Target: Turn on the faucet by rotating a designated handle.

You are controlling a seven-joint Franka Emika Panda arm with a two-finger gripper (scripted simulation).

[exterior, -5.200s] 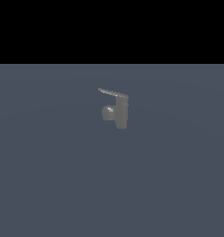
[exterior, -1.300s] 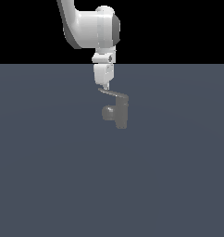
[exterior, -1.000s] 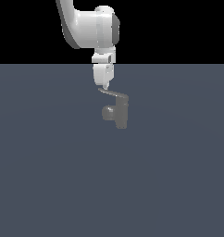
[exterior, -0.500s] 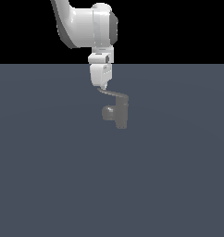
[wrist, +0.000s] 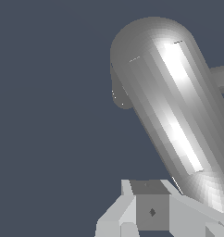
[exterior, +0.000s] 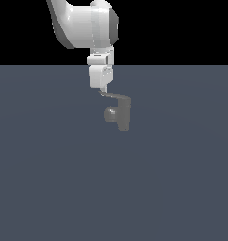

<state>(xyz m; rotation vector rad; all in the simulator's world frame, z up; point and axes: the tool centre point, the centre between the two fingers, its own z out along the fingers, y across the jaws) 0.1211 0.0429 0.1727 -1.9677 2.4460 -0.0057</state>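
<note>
The faucet (exterior: 124,115) is a small grey tap standing on the dark floor, with its short rounded spout stub (exterior: 109,115) facing the exterior view's left. Its handle (exterior: 117,97) is a thin bar reaching from the top toward the exterior view's left. My gripper (exterior: 102,89) hangs from above with its fingertips at the bar's free end, touching or nearly touching it. The fingers look pressed together with nothing between them. In the wrist view a big shiny grey cylinder of the faucet (wrist: 171,106) fills the picture just beyond the fingers (wrist: 151,210).
The white arm (exterior: 85,23) comes down from the top of the exterior view. A flat dark blue-grey floor (exterior: 50,179) surrounds the faucet.
The arm, absent 5.2 s ago, now stands over the faucet. Over the last second the gripper has drifted slightly toward the exterior view's left and lower. The handle has tipped down at its free end.
</note>
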